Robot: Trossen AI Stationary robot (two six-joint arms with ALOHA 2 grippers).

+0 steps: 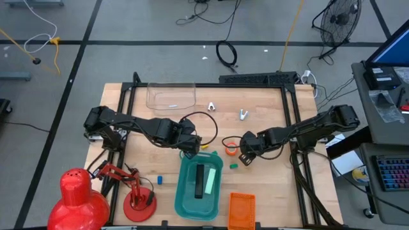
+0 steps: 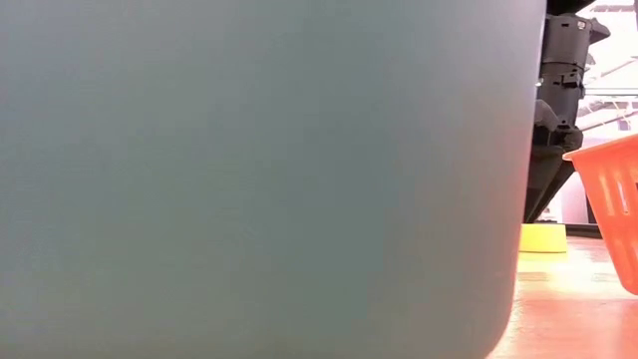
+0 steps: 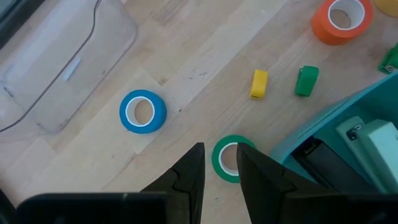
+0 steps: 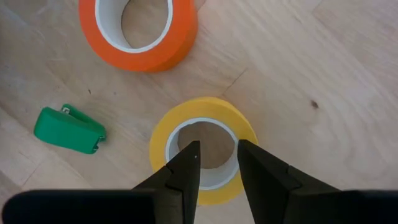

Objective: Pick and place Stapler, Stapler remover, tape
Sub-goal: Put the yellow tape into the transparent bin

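Note:
My right gripper (image 4: 217,144) points down, open by a narrow gap, just above the hole of the yellow tape (image 4: 168,134), which lies flat on the table (image 2: 543,237). The orange tape (image 4: 140,31) lies flat beside it. My left gripper (image 3: 219,150) hangs high over the green tape (image 3: 225,163), its fingers also narrowly open and empty. The blue tape (image 3: 143,112) lies flat farther off. In the teal bin (image 1: 185,198) lie a pale green stapler (image 3: 373,140) and a black thing (image 3: 323,155). The green stapler remover lies beside the yellow and orange tapes.
An orange basket (image 1: 241,209) stands right of the bin at the near edge. A clear tray (image 1: 171,94) sits at the far edge and a red lamp (image 1: 83,195) at the near left. Small yellow (image 3: 259,83) and green blocks (image 3: 306,81) lie between the rolls.

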